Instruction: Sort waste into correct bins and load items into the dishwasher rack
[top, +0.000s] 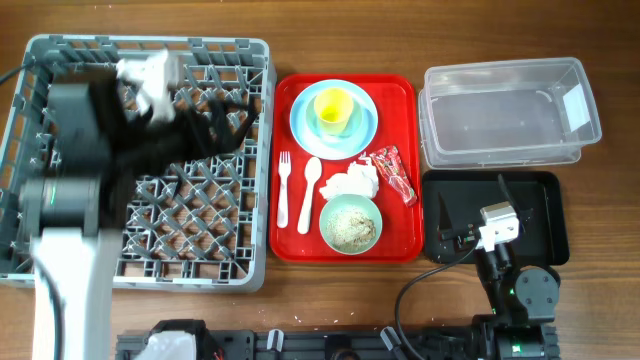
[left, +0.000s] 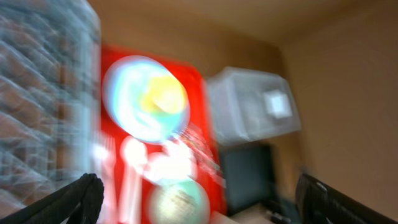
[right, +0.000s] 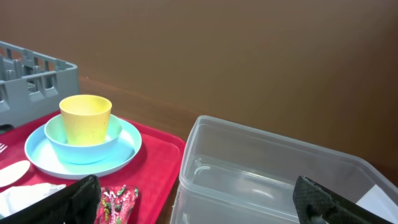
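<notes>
The grey dishwasher rack (top: 180, 272) fills the left, the left arm blurred above it. The left gripper (left: 199, 186) has its jaws spread wide. On the red tray (top: 400, 90) in the middle, the yellow cup (top: 333, 108) stands on the blue plate (top: 300, 130) at the far end. Nearer lie the fork (top: 284, 188), spoon (top: 311, 190), napkin (top: 352, 183), wrapper (top: 393, 172) and green bowl (top: 324, 222) of crumbs (top: 350, 225). At right, the clear tub (top: 510, 110) sits far and the black tray (top: 545, 215) near. The right gripper (right: 196, 186) gapes wide.

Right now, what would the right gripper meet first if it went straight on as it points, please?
Probably the clear tub, lying ahead of the right gripper, whose jaws stand open; depth is unclear, so it might skim over the rim.
</notes>
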